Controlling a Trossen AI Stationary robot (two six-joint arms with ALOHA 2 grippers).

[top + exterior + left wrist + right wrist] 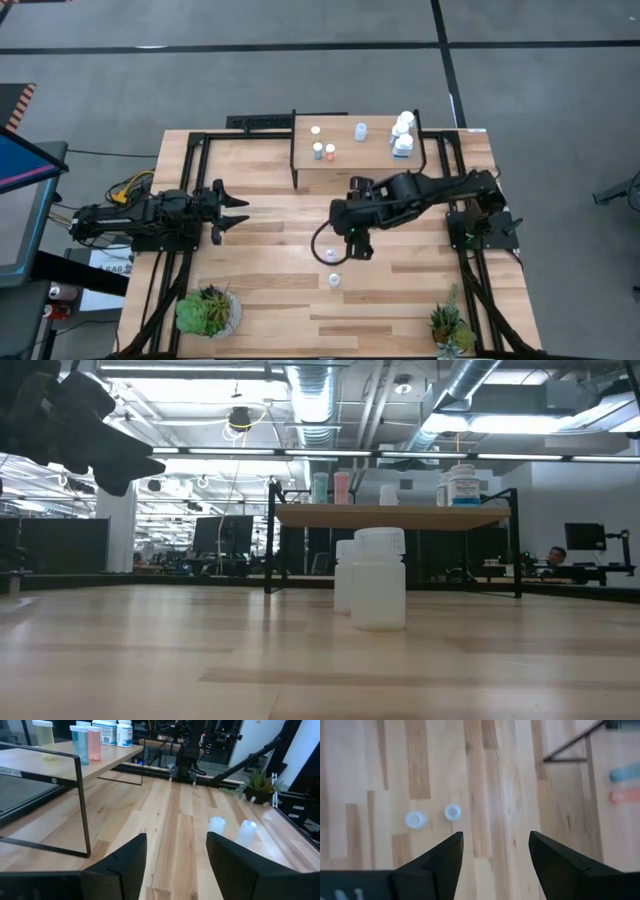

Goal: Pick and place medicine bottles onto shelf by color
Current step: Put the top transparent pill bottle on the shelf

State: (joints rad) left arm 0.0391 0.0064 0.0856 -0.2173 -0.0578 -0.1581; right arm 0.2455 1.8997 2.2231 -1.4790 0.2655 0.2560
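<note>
High view, shelf (370, 160): long axis runs across the bench (280, 300), at its far edge.
Bottles on shelf (403, 135): upright, caps up.
Two loose bottles (333, 268): upright on the bench, nearer than the shelf.
Right gripper (358, 250): above the loose bottles, fingers apart, empty.
Left gripper (236, 212): left of the shelf, fingers apart, empty.

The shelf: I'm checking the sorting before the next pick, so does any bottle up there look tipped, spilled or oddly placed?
Nothing stands out. On the shelf the bottles stand upright, and so do the two bottles on the table. Nothing is spilled. Both grippers, left and right, are open and empty.
</note>
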